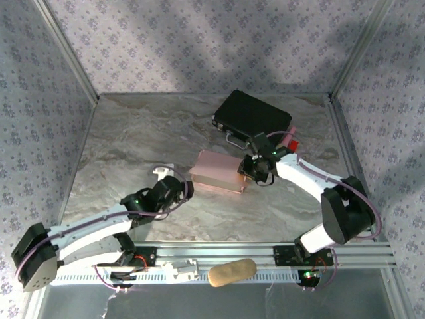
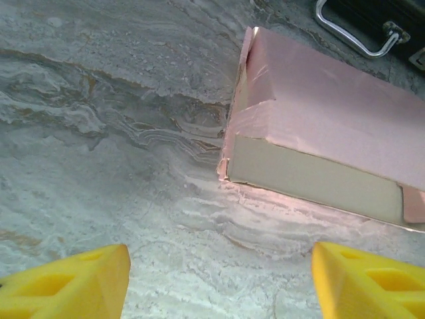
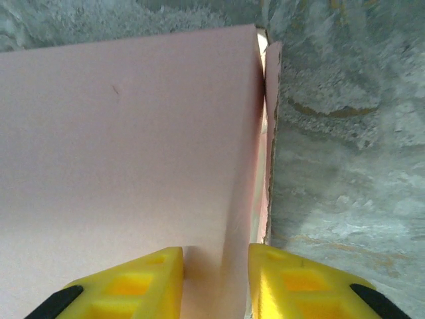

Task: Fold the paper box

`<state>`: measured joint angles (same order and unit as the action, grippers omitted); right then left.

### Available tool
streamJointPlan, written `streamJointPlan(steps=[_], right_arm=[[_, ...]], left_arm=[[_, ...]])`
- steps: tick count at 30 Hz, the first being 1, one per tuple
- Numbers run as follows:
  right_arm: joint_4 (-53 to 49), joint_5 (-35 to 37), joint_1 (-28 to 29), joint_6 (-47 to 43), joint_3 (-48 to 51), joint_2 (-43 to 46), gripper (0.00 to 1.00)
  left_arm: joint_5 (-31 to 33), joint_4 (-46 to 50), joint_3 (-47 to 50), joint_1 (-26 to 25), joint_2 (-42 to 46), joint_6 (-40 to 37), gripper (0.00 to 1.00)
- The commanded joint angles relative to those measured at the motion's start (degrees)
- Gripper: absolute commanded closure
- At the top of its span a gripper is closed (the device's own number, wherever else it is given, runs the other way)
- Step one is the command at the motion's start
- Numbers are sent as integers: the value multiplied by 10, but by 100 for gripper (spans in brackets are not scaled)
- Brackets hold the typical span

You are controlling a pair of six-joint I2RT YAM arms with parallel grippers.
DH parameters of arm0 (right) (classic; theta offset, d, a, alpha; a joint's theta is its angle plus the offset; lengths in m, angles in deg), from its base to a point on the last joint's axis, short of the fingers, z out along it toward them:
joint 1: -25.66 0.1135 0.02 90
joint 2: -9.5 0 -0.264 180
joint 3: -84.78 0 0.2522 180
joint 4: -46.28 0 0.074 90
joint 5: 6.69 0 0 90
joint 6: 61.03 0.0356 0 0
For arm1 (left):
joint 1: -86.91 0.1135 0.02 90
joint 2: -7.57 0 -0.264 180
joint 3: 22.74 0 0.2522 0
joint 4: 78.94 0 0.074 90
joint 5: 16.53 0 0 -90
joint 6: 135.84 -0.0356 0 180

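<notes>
While the right jaws pinch the right-hand edge of the paper box between narrowly parted tips, the left jaws stand wide apart and empty, near its left end without touching. The box lies mid-way across the table, a black case just behind it.

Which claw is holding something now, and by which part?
The right claw pinches the box by the folded edge at one end. The left claw is open, short of the box, holding nothing.
</notes>
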<state>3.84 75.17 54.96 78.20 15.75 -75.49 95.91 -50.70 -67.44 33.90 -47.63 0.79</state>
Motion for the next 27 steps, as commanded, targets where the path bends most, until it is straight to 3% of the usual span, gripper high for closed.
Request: streamJointPlan(steps=[1,4,16,22,27], right_arm=[[-37,36,5,-18,-8,22,67],[-49,48,5,-27,-9,29,66],[-77,82,8,-44,-13,28,65],[-86,86,7,-46,-5,41,64],[-84,81,3,-52,7,43,64]], left_arm=[[-62,83,-79,46,-8,-22,27],[-142,100,-129,115,-61,-58,27],[-289,144,-276,268,-220,-189,33],[-334,123,-299,295,-306,-234,33],[-356,77,-305,295,-346,-223,32]])
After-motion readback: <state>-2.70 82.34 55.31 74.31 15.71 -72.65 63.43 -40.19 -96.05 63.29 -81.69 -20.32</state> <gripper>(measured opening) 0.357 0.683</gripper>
